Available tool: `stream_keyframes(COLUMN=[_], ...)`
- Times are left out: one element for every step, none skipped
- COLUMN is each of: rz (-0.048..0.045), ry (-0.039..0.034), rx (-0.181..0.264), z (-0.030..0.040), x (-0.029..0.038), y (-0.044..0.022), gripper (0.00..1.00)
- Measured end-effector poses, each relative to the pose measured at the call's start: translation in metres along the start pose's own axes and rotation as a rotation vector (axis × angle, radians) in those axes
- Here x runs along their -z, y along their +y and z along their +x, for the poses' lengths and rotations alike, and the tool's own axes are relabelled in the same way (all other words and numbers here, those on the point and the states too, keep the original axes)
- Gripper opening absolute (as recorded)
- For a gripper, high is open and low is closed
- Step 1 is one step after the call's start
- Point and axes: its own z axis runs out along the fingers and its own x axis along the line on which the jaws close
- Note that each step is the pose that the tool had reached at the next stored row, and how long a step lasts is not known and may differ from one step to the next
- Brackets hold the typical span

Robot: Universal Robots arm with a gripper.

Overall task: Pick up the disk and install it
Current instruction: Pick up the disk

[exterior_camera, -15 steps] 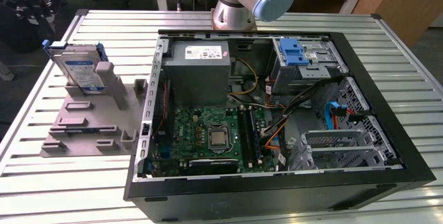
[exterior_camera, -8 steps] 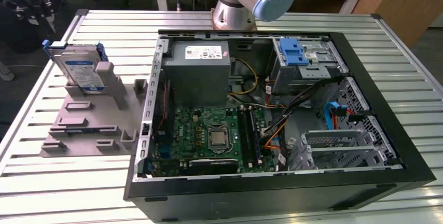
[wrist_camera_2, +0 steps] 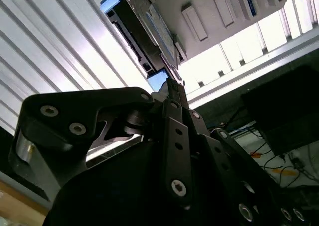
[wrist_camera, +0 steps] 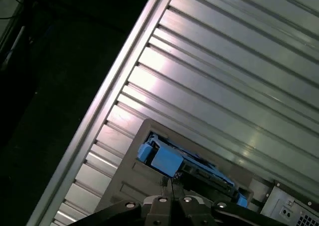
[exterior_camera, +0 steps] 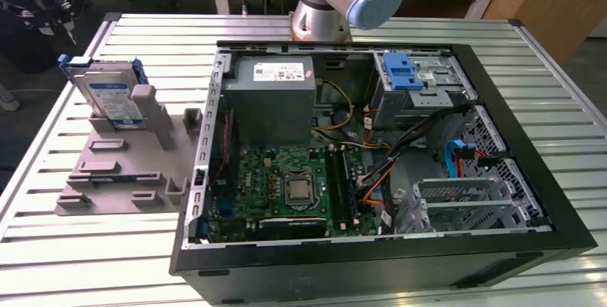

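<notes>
The disk [exterior_camera: 106,97] stands on edge in a grey holder [exterior_camera: 114,175] on the table, at the exterior view's left. It is silver-grey with a white and blue label and a blue frame. My gripper [exterior_camera: 45,5] hangs above and behind it, near the table's far corner, clear of it. In both wrist views the disk's blue-framed end [wrist_camera_2: 144,26] [wrist_camera: 167,160] lies just beyond the fingertips. The gripper [wrist_camera_2: 172,86] [wrist_camera: 168,182] is shut, its two fingers pressed together with nothing between them.
An open computer case [exterior_camera: 531,143] lies on the slatted metal table [exterior_camera: 142,37], showing the motherboard [exterior_camera: 294,186], a grey power-supply box [exterior_camera: 275,101] and a drive cage with a blue latch [exterior_camera: 403,72]. The arm's base [exterior_camera: 332,1] stands behind the case.
</notes>
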Motion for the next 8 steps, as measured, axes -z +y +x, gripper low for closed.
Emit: stream_keyframes(rz=[-0.0001,-0.0002,-0.0003,-0.0003,-0.0004,-0.0005,-0.0006,-0.0007], ry=[0.0007,0.0015,0.0022,0.0030,0.0037,0.0044,0.0052,0.0060], rx=[0.018,0.036,0.054,0.072,0.090,0.108,0.126,0.146], z=[0.0000,0.0000,0.0000,0.0000,0.0000,0.0000,0.0000,0.0000], x=[-0.0001,-0.0003,-0.0004,-0.0005,-0.0006,-0.0008,-0.0009,-0.0010], y=[0.0000,0.0000,0.0000,0.0000,0.0000,0.0000,-0.0001,-0.0001], gripper=[0.11,0.11,0.11,0.11,0.11,0.11,0.11,0.11])
